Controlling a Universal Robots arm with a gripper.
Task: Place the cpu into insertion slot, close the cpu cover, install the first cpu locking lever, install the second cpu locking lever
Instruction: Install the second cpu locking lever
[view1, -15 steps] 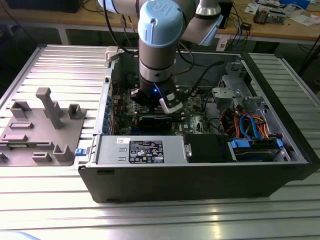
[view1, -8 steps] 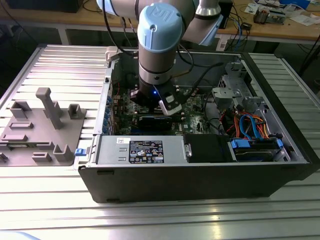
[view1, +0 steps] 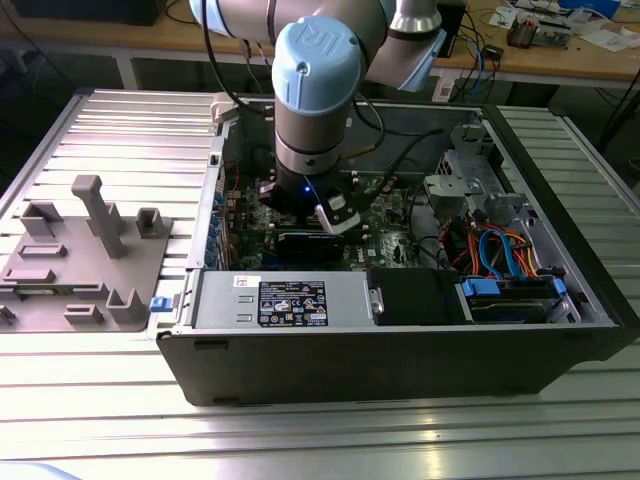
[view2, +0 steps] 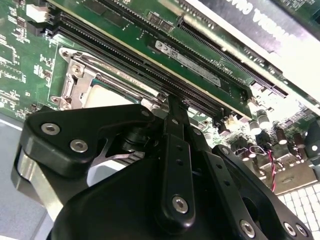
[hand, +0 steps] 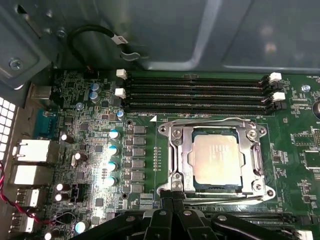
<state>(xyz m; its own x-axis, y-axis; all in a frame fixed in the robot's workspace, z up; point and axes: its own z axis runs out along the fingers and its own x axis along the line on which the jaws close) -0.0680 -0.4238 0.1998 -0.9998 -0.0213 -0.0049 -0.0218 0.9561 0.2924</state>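
Note:
The cpu (hand: 217, 159) lies in the insertion slot (hand: 266, 191) on the green board, its silver-grey top showing through the window of the cpu cover (hand: 181, 150). That cover lies flat over it. Thin wire locking levers run along two sides of the socket, one by the memory slots (hand: 215, 121) and one on the gripper's side (hand: 225, 201); whether they are latched I cannot tell. My gripper (hand: 172, 192) is shut, its tips together at a corner of the socket. In the second wrist view the gripper (view2: 175, 107) touches down between the socket (view2: 82, 82) and the long black slots. My gripper (view1: 305, 215) reaches down into the case.
Long black memory slots (hand: 195, 92) run beside the socket, and a row of capacitors (hand: 112, 165) and rear ports (hand: 30, 150) stand on another side. An expansion card (view2: 260, 20) sits close by. The open case (view1: 400, 340) holds cables (view1: 500, 250); a grey fixture (view1: 85, 250) lies at the exterior view's left.

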